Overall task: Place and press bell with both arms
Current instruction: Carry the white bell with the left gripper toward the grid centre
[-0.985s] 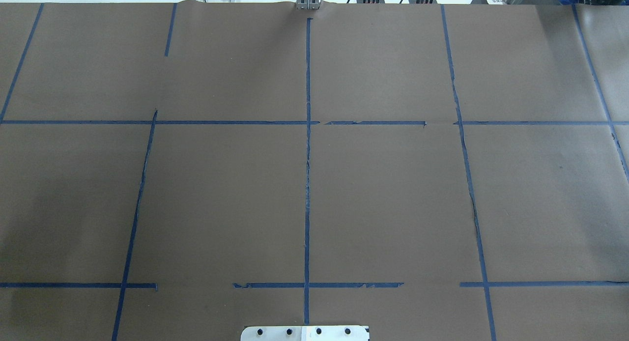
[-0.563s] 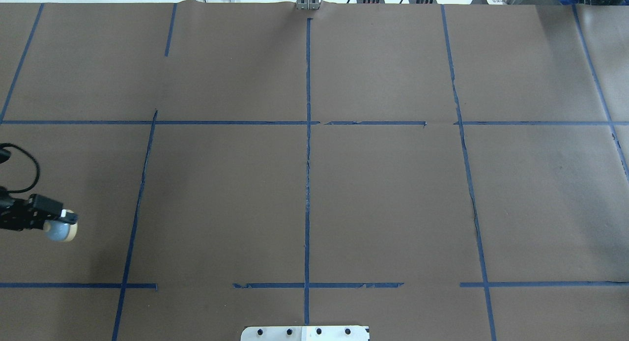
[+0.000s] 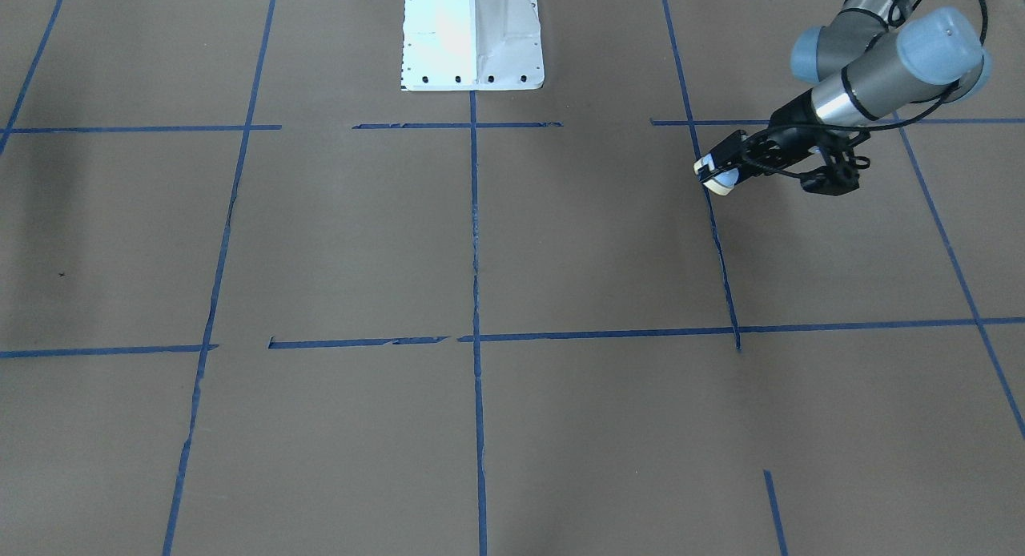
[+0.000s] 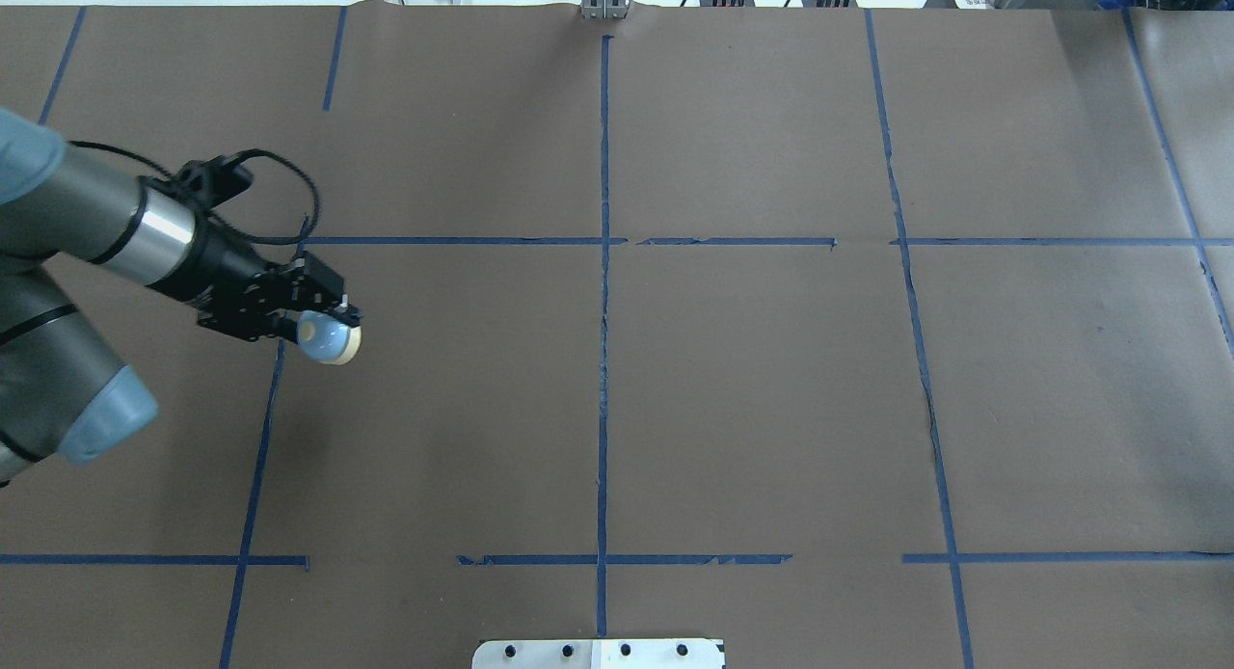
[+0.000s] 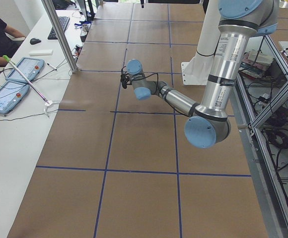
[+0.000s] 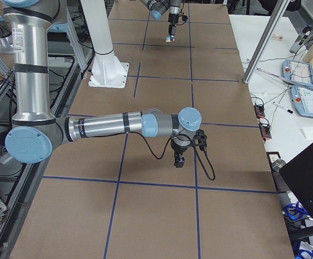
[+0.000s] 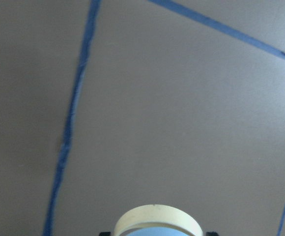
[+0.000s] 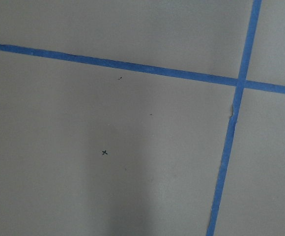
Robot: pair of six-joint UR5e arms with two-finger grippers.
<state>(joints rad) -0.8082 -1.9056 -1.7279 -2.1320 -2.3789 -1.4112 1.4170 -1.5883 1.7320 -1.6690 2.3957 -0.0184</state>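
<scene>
My left gripper [image 4: 335, 324] is shut on the bell [image 4: 326, 339], a small light-blue dome with a cream base. It holds the bell tilted above the brown table, with the base facing away from the wrist. The left gripper [image 3: 715, 171] and the bell [image 3: 724, 183] also show in the front-facing view, above a blue tape line. The left wrist view shows the bell's cream rim [image 7: 157, 220] at the bottom edge. My right gripper [image 6: 178, 160] shows clearly only in the exterior right view, pointing down over the table. I cannot tell whether it is open or shut.
Blue tape lines [image 4: 603, 293] divide the brown table into a grid. The white pedestal base [image 3: 472, 35] stands at the robot's edge of the table. An operator's bench with tablets [image 5: 22, 69] and a metal post [image 5: 59, 34] lies beyond the far edge.
My left arm has come into the overhead view from the left edge with the bell in its gripper. It has moved right and farther from the robot. The bell stays held.
</scene>
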